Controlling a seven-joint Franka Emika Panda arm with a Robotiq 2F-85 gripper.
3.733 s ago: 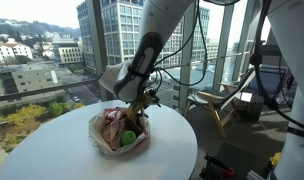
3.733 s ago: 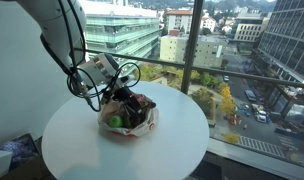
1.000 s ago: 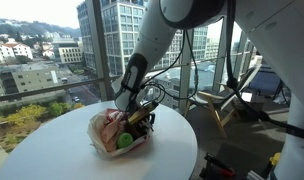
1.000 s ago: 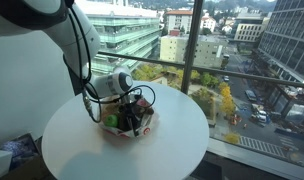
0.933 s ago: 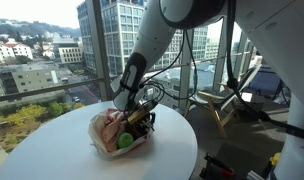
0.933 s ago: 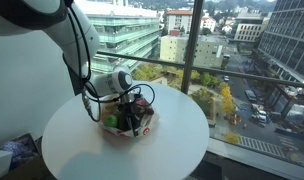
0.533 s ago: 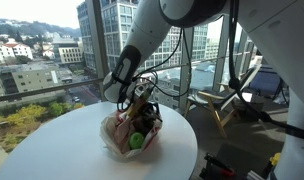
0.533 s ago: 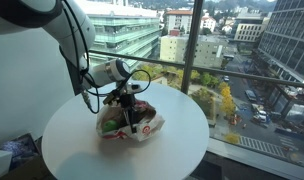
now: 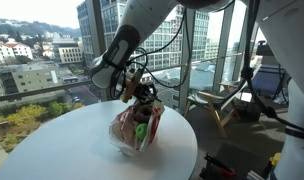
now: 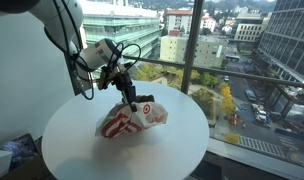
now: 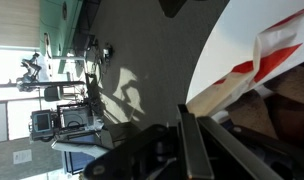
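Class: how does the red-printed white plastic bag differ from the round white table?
The red-printed white plastic bag is crumpled; the round white table is smooth and plain. The bag is held up at its top by the gripper; the table lies flat. Both are mainly white.

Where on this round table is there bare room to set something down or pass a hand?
Bare tabletop rings the plastic bag out to the table's edge, widest on the near side in an exterior view. It is crowded at the middle, where the pincer grips the bag's top.
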